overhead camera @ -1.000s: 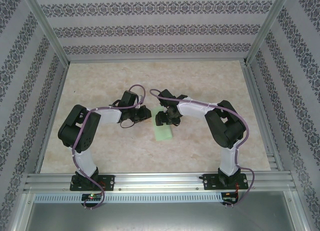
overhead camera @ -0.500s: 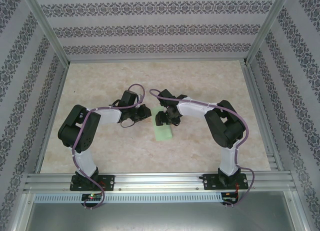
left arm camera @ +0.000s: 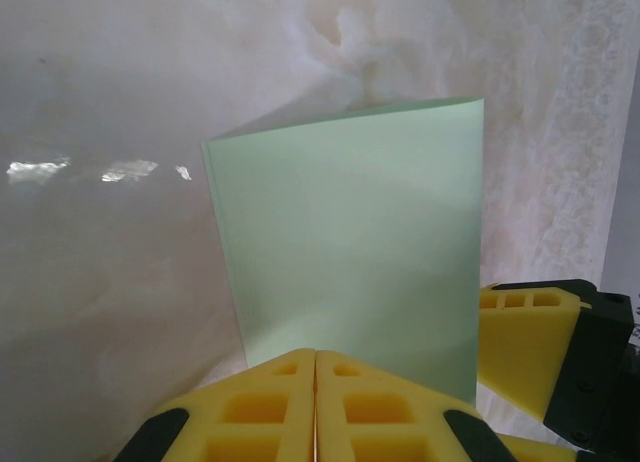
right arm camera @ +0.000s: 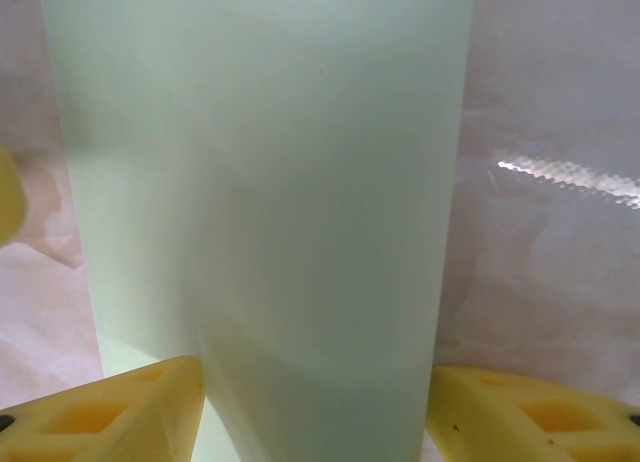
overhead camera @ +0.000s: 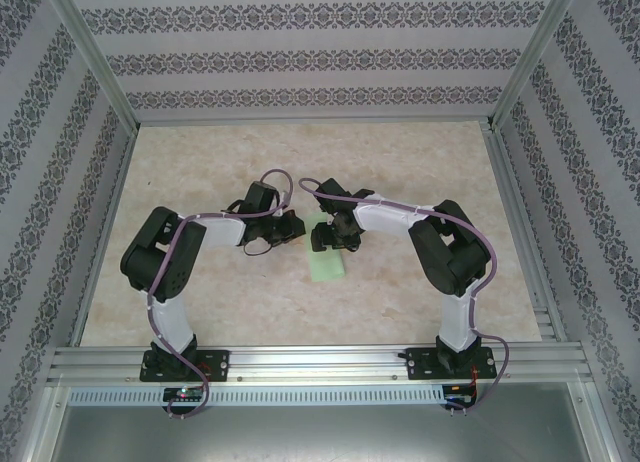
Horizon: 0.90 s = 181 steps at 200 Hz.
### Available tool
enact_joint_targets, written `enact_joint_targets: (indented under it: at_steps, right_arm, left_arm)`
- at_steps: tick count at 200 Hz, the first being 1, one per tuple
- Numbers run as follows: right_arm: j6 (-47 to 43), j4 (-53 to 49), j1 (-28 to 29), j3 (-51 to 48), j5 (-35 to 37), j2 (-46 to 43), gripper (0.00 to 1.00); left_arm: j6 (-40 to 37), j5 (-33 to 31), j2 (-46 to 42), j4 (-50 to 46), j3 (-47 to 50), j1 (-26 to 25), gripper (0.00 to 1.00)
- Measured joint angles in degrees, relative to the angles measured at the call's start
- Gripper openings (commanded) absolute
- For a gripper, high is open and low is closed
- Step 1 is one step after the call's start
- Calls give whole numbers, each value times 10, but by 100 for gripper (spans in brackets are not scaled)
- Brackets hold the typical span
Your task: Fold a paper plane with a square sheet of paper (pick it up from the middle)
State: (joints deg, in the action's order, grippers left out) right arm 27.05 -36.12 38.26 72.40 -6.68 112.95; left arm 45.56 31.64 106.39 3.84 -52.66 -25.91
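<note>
The left jaws are shut at the edge of the green paper (left arm camera: pixel 350 252). The right jaws stand open around it.

the table (overhead camera: pixel 200 172) is a pale, marbled beige slab with a slight gloss that catches streaks of light, and an aluminium rail (overhead camera: pixel 320 360) runs along its near edge. the pale green sheet of paper (overhead camera: pixel 327 267) lies on it near the middle, a little toward the near side, well apart from every edge. up close the sheet is folded over into a plain upright rectangle with stacked layers showing along one long edge, and the bare marbled top shows on both sides of it.
</note>
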Motion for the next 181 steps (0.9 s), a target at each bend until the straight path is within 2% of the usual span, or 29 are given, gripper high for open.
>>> enact_joint_targets:
  at_steps: [181]
  right_arm:
    - [4,-3,4,3,6,4,66]
  left_arm:
    - [0,11,26,2,-10,-5,6]
